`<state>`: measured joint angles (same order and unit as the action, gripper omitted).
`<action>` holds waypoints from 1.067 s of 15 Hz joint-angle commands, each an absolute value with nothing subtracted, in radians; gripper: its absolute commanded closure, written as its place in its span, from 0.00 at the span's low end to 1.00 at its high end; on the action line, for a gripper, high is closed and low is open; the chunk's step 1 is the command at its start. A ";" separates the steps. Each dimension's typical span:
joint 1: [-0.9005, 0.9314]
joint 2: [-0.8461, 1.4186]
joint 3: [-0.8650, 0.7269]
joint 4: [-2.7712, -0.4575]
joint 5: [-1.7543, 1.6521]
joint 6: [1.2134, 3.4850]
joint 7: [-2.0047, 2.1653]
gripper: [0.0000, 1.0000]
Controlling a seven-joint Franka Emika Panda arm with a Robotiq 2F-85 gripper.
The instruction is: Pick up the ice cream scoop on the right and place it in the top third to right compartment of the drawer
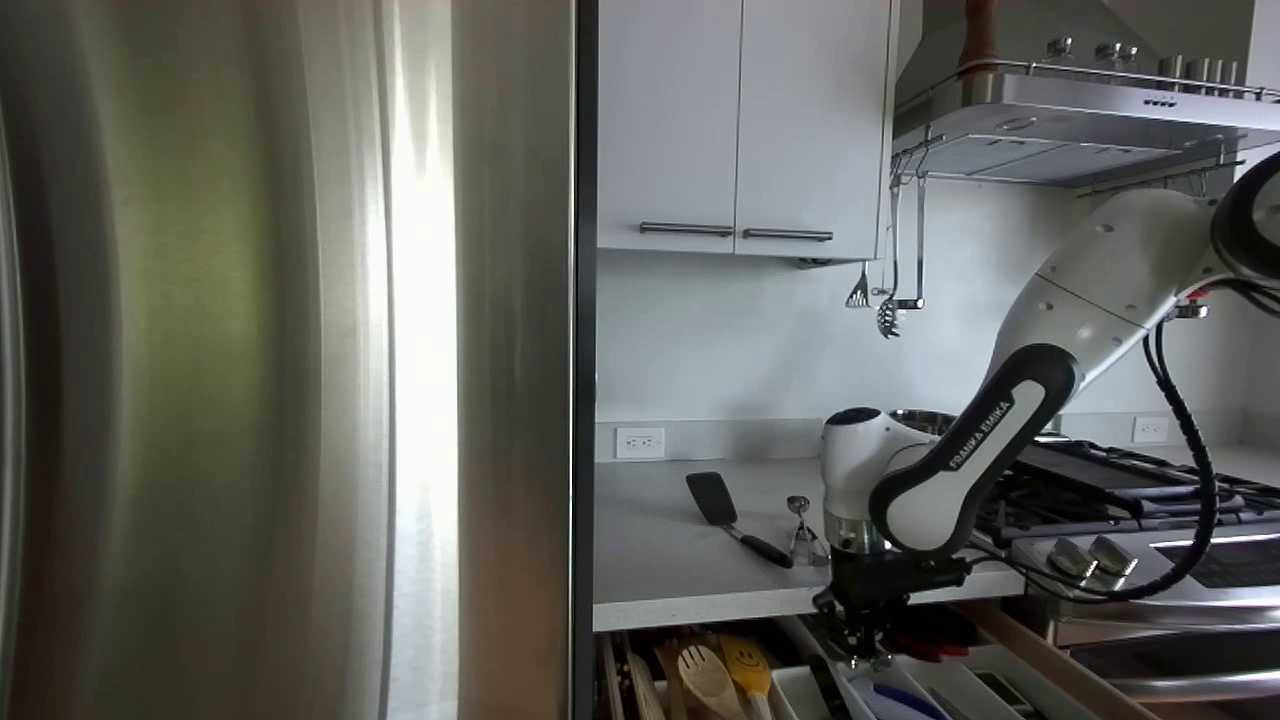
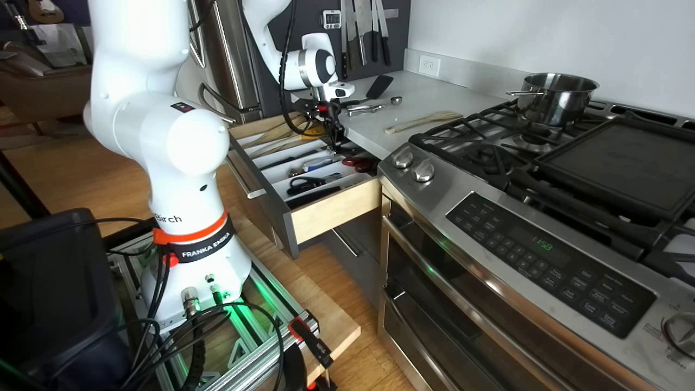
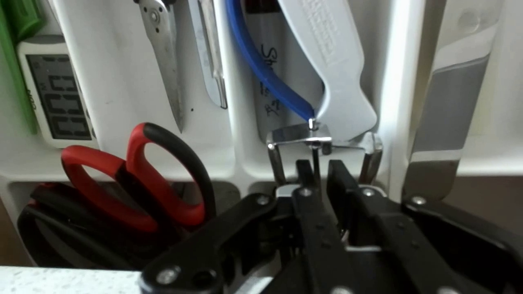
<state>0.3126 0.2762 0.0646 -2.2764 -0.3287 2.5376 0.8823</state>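
A shiny metal ice cream scoop [image 3: 300, 132] shows in the wrist view. Its two handle bars spread either side of my gripper [image 3: 321, 169], and a thin rod runs between the fingers. The fingers are nearly together, around the scoop's middle part. Gripper and scoop are at the back end of a white compartment [image 3: 250, 161] holding a white spreader [image 3: 341, 77] and a blue handle [image 3: 269, 77]. The open drawer [image 2: 336, 210] lies below my gripper, which also shows in both exterior views [image 1: 862, 652] [image 2: 335, 142]. The scoop's lower part is hidden by the fingers.
Another metal scoop [image 1: 803, 545] lies on the counter [image 1: 650, 560] beside a black spatula [image 1: 712, 498]. Red-handled scissors [image 3: 163, 192] sit left of my gripper in the wrist view. The counter edge [image 3: 69, 279] is close by. A wooden spoon [image 2: 423, 122] lies near the stove.
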 commanded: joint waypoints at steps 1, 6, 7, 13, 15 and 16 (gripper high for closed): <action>0.329 0.236 0.046 -2.297 -0.369 2.555 0.938 0.84; 0.317 0.186 0.075 -2.319 -0.324 2.513 0.929 0.82; 0.311 0.174 0.085 -2.325 -0.302 2.506 0.911 0.81; 0.271 0.171 0.147 -2.312 -0.086 2.411 0.715 1.00; 0.269 0.185 0.148 -2.296 -0.052 2.367 0.683 1.00; 0.270 0.189 0.144 -2.291 -0.053 2.349 0.687 1.00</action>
<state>0.2908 0.1800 0.1297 -2.3025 -0.0995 2.4061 0.7318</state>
